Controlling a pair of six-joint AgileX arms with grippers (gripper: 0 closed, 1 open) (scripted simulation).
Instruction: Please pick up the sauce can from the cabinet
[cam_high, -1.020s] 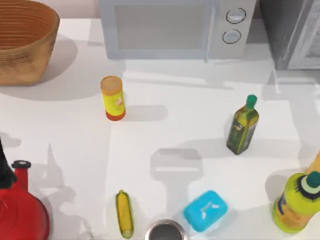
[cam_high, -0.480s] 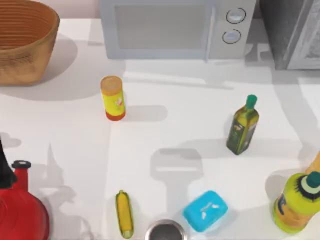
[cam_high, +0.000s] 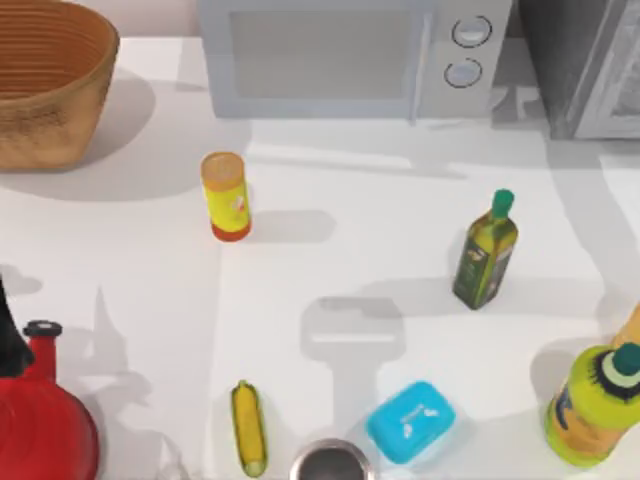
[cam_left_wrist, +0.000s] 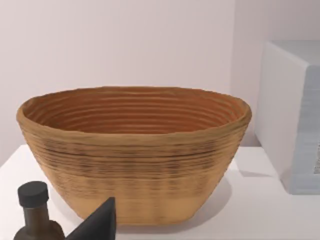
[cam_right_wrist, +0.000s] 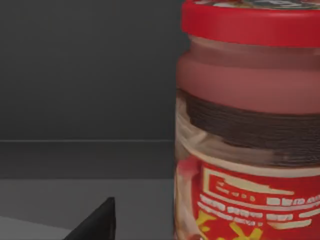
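The sauce can (cam_right_wrist: 250, 125) stands upright close in front of my right wrist camera. It has a red lid, a dark band below the neck and a red label with white and yellow print. Dark grey cabinet walls (cam_right_wrist: 85, 70) and a grey floor surround it. A dark tip of my right gripper (cam_right_wrist: 97, 222) shows low in that view, beside the can and apart from it. In the top view the cabinet (cam_high: 585, 60) is the dark grey unit at the back right with a pale door panel. A tip of my left gripper (cam_left_wrist: 100, 222) shows before the wicker basket (cam_left_wrist: 135, 155).
On the table stand a microwave (cam_high: 340, 55), a wicker basket (cam_high: 45, 80) at back left, a yellow canister (cam_high: 226, 195), a green oil bottle (cam_high: 485, 250), a red kettle (cam_high: 40, 425), a corn cob (cam_high: 248, 427), a blue box (cam_high: 410, 420), a metal cup (cam_high: 330, 462) and a yellow-green bottle (cam_high: 595, 405).
The shadows at the table's back right have slid toward the cabinet. Nothing standing on the table has moved.
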